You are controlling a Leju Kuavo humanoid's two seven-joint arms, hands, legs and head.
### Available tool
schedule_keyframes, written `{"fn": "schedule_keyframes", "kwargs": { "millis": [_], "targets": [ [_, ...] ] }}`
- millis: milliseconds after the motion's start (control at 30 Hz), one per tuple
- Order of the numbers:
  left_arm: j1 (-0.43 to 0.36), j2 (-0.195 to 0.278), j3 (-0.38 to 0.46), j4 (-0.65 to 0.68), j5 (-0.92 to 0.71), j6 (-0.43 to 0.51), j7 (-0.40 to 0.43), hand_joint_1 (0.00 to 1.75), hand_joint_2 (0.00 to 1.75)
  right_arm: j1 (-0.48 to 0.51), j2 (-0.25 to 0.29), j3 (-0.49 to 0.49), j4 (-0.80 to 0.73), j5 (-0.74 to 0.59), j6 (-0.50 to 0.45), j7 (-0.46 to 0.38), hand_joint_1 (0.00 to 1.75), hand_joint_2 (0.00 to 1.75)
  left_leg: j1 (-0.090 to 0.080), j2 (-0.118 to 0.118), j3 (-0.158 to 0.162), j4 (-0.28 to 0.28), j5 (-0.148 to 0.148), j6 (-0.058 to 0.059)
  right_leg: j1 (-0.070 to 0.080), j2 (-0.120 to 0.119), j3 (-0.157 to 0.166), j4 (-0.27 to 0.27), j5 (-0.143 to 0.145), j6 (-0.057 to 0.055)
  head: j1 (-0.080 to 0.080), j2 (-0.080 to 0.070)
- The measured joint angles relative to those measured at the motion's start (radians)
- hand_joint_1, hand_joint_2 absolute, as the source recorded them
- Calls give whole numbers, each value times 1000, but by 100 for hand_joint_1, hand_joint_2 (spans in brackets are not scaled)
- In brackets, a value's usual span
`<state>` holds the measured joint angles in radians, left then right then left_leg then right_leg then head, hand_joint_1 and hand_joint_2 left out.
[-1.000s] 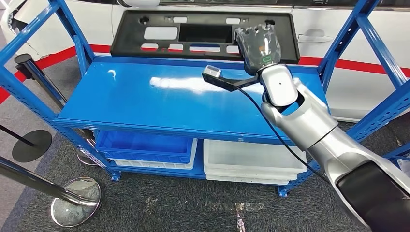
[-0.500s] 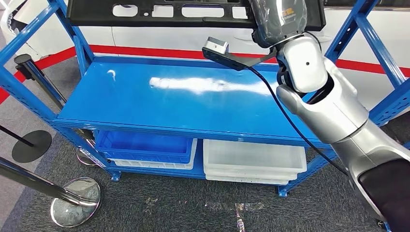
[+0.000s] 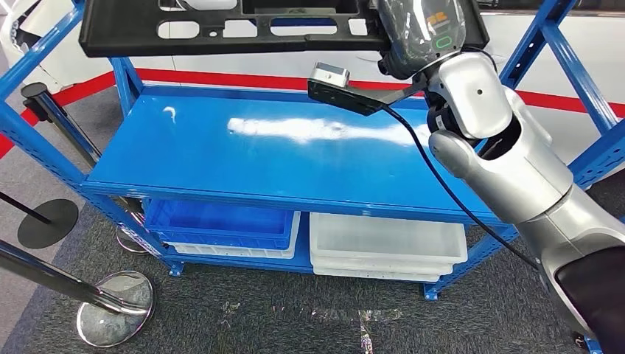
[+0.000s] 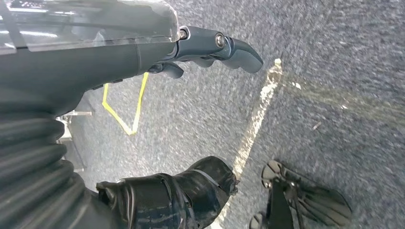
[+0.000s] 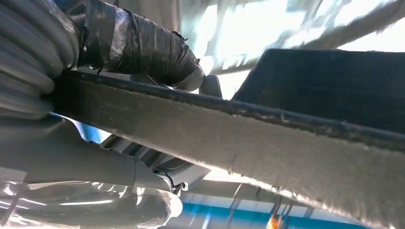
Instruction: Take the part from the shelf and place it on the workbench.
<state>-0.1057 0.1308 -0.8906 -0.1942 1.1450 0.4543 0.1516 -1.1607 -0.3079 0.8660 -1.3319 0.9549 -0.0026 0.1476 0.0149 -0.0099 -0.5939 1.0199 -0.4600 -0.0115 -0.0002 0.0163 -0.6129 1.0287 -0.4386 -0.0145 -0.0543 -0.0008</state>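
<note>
One part (image 3: 221, 29) lifted higher off shelf (image 3: 280, 155), right hand (image 3: 424, 33) gripping.

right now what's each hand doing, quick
Left hand: holds nothing, fingers apart, hanging over the floor.
Right hand: gripping the black panel, lifted above the blue shelf.

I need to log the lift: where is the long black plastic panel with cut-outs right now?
In the head view the long black plastic panel is held up by the right hand, above the blue metal shelf's back edge.
</note>
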Motion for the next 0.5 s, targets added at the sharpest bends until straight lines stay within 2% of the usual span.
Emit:
{"fn": "schedule_keyframes", "kwargs": {
  "millis": [100,200,500],
  "targets": [
    [0,0,2,0,12,-11,-9,0,175,-7,0,0,-20,-117,84,-26,175,175,0,0,0,0,0,0,0,0,0,0,0,0,0,0],
    [0,0,3,0,18,-23,-15,0,175,-7,0,1,-35,-174,131,-42,175,175,0,0,0,-1,0,0,0,0,0,0,0,0,0,0],
    [0,0,3,0,22,-35,-15,0,175,-1,0,15,-63,-223,164,-56,175,175,0,0,0,-1,0,0,0,0,0,0,0,0,0,0]
  ]
}}
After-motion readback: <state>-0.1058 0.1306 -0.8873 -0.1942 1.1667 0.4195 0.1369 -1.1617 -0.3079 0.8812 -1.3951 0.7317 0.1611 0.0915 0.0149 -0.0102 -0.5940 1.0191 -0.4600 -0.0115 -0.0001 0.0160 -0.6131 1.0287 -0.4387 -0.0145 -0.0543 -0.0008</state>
